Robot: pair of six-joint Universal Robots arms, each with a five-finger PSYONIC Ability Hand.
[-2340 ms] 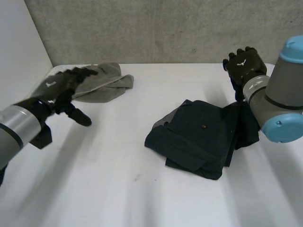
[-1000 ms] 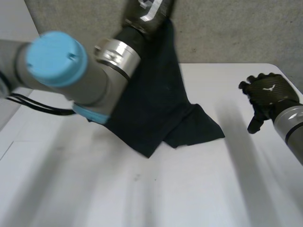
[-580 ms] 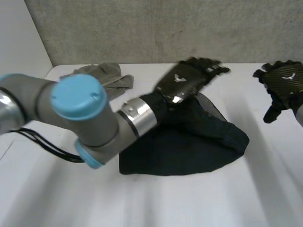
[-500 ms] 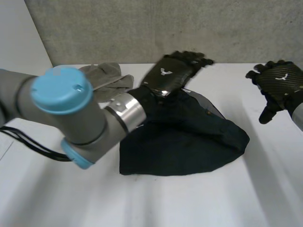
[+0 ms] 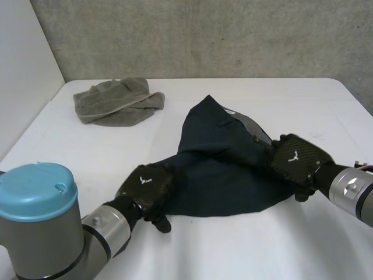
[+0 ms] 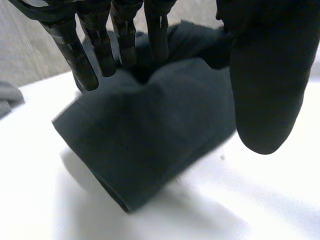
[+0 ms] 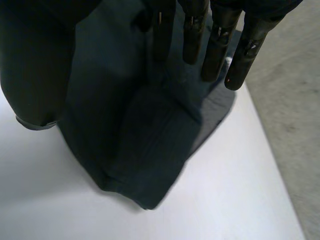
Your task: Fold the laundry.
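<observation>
Bearing two cloths: white table, butting against a grey wall at its far edge. Lying bunched near the far left corner: grey towel. Lying spread about the middle, well apart from the towel: dark garment, tapering to a point at its far side, widening toward the near edge.

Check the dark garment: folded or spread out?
Spread, rumpled: the dark garment lies loose on the table, left hand at one corner, right hand at the opposite edge.

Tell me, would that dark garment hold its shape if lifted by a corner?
Probably not: the dark garment lies in soft folds, so it would likely droop. It looks thin, so probably light. Pushed, it may bunch rather than slide.
</observation>
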